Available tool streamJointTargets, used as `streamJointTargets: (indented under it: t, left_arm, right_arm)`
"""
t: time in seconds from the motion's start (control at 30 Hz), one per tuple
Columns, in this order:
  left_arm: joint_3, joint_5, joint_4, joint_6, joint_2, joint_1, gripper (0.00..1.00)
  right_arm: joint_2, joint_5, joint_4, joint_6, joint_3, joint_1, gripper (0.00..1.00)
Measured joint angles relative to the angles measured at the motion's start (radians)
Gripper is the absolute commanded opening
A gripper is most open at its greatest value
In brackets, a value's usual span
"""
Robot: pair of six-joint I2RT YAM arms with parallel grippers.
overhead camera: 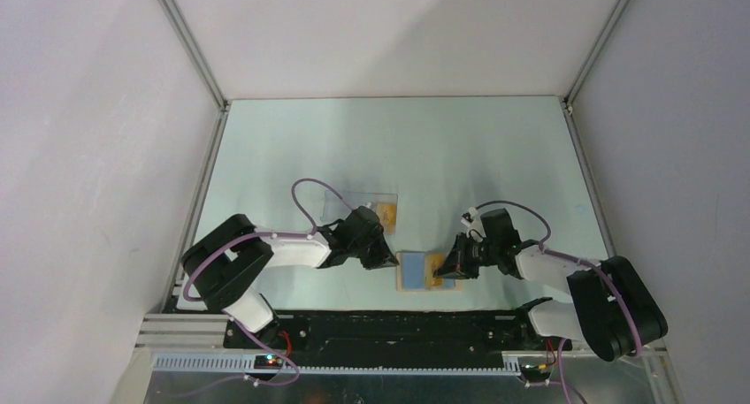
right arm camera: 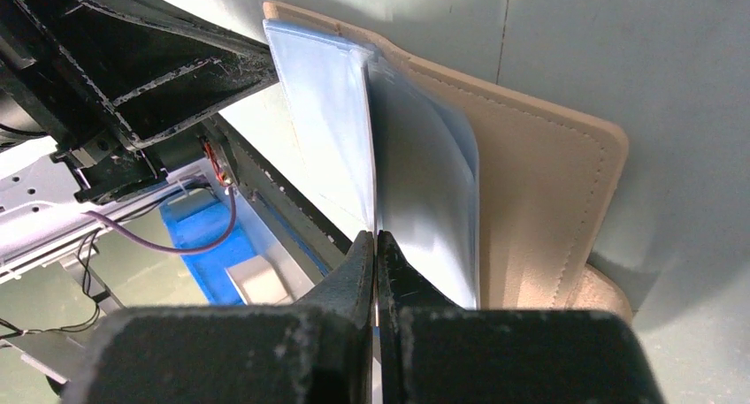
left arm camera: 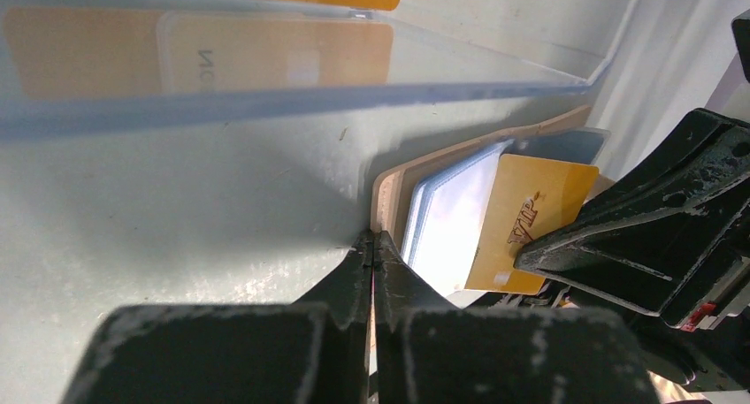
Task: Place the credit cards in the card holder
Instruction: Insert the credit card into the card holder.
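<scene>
Presently we find the holder (left arm camera: pixel 386 187) lying open on the table (left arm camera: pixel 177 201), tan cover down and blue lining (right arm camera: pixel 318 112) up, between the two arms and near their bases.

Left gripper (left arm camera: pixel 373 240): jaws closed, tips at the holder's outer edge. We cannot tell whether they pinch the cover or merely press beside it. Either way, we judge the purpose is to stop the holder sliding while a card goes in.

Right gripper (right arm camera: pixel 376 240): jaws closed on a thin sheet seen edge-on between two lining leaves. We take this to be the card (left arm camera: pixel 535 218), since in the left wrist view its near end runs under the right finger (no orange shows in the right wrist view, so this is a judgement).

The card sits tilted, its left edge behind a lining leaf and most of it exposed. We judge it partly entered, not seated.

Other cards (left arm camera: pixel 265 50) lie in the clear box (left arm camera: pixel 398 90) just beyond the holder, untouched.

Risk noted: pushing further may buckle a leaf or shift the holder.
</scene>
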Motion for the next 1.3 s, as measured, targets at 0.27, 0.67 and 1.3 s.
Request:
streamJointTargets:
  t: [0.27,0.67,1.3]
  left_arm:
    - [0.011,0.000,-0.007,0.000,0.008,-0.001,0.00]
    - [0.013,0.000,-0.008,0.000,0.010,-0.002,0.00]
    - [-0.029,-0.039,-0.060,-0.054,-0.056,-0.031,0.00]
  right_arm:
    - [0.037,-0.023,0.027,0.014,0.000,0.014,0.00]
    - [0.092,-0.051,0.103,0.031,0.000,0.073,0.00]
    - [0.212,-0.050,0.169,0.141,0.036,0.101,0.00]
